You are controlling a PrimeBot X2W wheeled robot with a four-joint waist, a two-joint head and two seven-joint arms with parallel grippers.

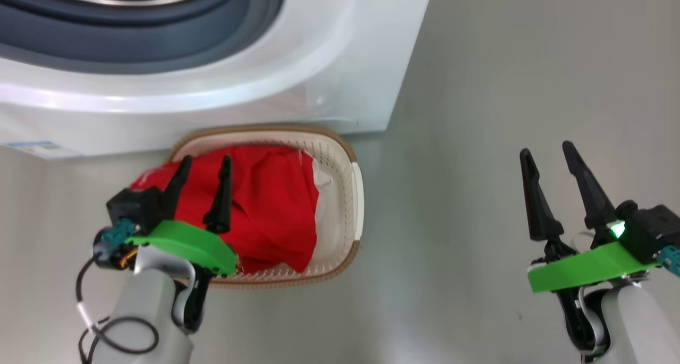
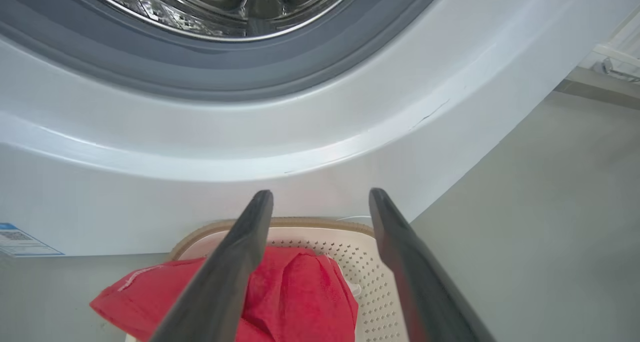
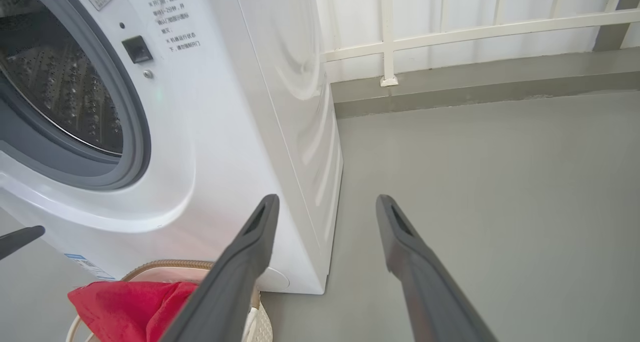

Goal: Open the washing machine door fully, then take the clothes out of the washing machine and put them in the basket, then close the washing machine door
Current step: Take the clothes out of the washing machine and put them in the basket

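The red clothes (image 1: 265, 204) lie heaped in the cream basket (image 1: 350, 194) on the floor in front of the white washing machine (image 1: 329, 77). One red edge hangs over the basket's left rim. My left gripper (image 1: 206, 163) hovers open above the clothes, nothing between its fingers. My right gripper (image 1: 547, 151) stands open over bare floor to the right of the basket. In the left wrist view the clothes (image 2: 300, 292) and basket (image 2: 370, 282) sit below the open left gripper (image 2: 320, 194), with the steel drum (image 2: 220, 2) above. The washing machine door is out of view.
Grey floor (image 1: 504, 87) spreads to the right of the machine. In the right wrist view, past the open right gripper (image 3: 325, 198), a white railing (image 3: 450, 32) and low ledge stand behind the machine (image 3: 225, 107). A blue label (image 1: 32, 147) sits low on the machine's front.
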